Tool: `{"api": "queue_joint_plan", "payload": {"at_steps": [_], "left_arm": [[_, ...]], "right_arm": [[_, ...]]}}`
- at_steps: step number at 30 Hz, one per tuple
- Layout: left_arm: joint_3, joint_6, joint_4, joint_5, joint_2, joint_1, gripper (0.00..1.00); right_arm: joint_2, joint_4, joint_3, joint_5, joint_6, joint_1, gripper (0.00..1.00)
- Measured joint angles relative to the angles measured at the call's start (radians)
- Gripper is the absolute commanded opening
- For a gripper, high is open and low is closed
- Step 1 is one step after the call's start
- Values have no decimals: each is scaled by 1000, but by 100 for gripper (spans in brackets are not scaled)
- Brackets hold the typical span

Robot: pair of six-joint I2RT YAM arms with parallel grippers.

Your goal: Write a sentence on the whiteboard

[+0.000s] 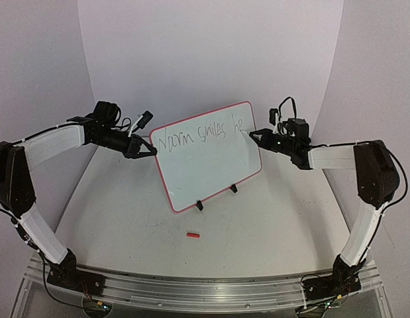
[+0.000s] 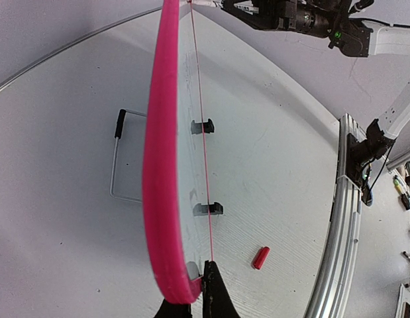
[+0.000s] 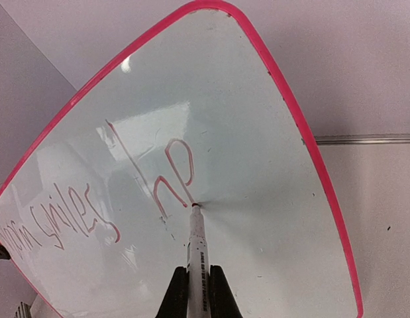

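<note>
A: Where is the sentence [image 3: 92, 212]?
B: Along the top of the whiteboard [image 1: 211, 169]. It reads roughly "Norm smiles he". The board stands tilted on its feet [image 1: 200, 205], mid-worktop [image 1: 271, 218].
A: And the claws?
B: The right claw [image 3: 197, 281] pinches a marker [image 3: 197, 242], whose tip touches the board by the last letter. The left claw [image 1: 152, 151] is clamped on the board's left rim. A red cap [image 1: 193, 234] lies in front.
</note>
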Motion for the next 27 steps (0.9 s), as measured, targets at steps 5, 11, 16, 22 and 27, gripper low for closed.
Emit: {"api": "queue_joint_plan", "payload": {"at_steps": [5,11,16,22,27], "left_arm": [[0,0,0,0,0,0,0],[0,4,1,1,0,-1,0],[0,6,2,1,0,-2,0],[0,6,2,1,0,-2,0],[0,6,2,1,0,-2,0]], "right_arm": [[-7,-7,0,26,-3,1,0],[-39,-21,-2,66,-8,1,0],[-70,-18,-3,75,-11,1,0],[-72,-17,-3,75,-10,0,0],[-72,-17,-2,75,-10,-3,0]]}}
